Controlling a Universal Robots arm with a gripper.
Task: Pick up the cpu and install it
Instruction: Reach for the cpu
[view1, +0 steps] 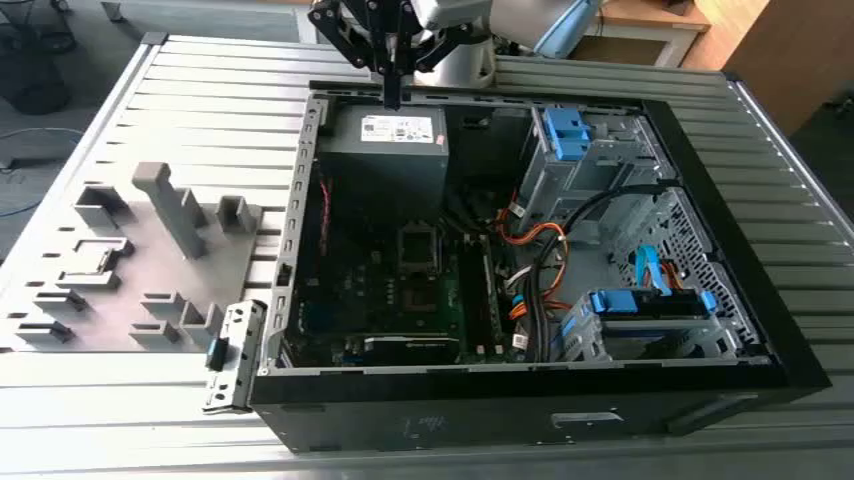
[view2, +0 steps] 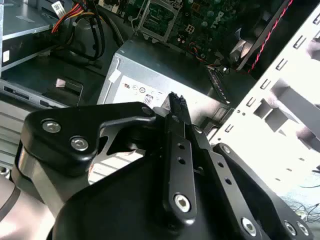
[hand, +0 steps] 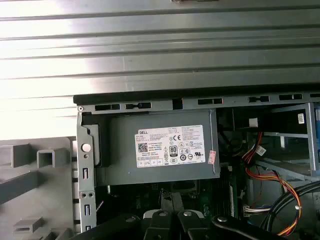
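My gripper (view1: 394, 98) hangs over the far edge of the open computer case (view1: 747, 300), above the grey power supply (view1: 387, 150). Its black fingers (view2: 176, 102) are pressed together with nothing visible between them. The black socket frame (view1: 419, 246) sits in the middle of the green motherboard (view1: 400, 300), well below the gripper in the exterior view. A small flat pale square that seems to be the cpu (view1: 102, 258) lies in a framed recess of the grey fixture plate (view1: 147, 290), at the exterior view's left, outside the case and far from the gripper.
Upright grey fixture blocks (view1: 174, 205) stand on the plate. Inside the case are orange and black cables (view1: 541, 260), blue-tabbed drive bays (view1: 647, 305) and the labelled power supply (hand: 170, 147). The ribbed metal table (hand: 150, 45) surrounds the case.
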